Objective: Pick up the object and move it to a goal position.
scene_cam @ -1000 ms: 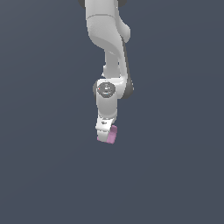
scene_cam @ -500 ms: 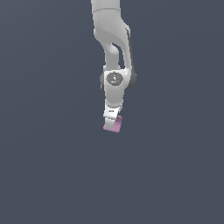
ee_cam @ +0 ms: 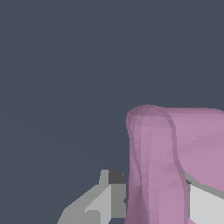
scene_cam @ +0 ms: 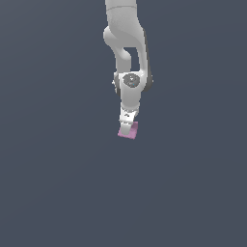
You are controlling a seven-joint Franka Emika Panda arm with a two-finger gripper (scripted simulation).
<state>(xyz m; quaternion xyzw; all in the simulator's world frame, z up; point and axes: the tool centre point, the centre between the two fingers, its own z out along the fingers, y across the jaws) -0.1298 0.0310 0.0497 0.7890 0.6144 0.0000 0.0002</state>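
Since a second ago, arm and cargo have drifted toward the exterior view's right, with my upper links swinging more upright above the wrist. My gripper (scene_cam: 128, 128) is pinching the object (scene_cam: 129, 132), the pink block sitting between my fingers (ee_cam: 98, 203) at the arm's lower tip; in the wrist view it fills the space close to the camera, one finger on each side. No surface or goal marker shows, only flat grey background, so I cannot tell how high I am. I judge this to be the carry step, grasp done. Next I need steady travel to the goal without loosening, since the block is narrow and could twist.
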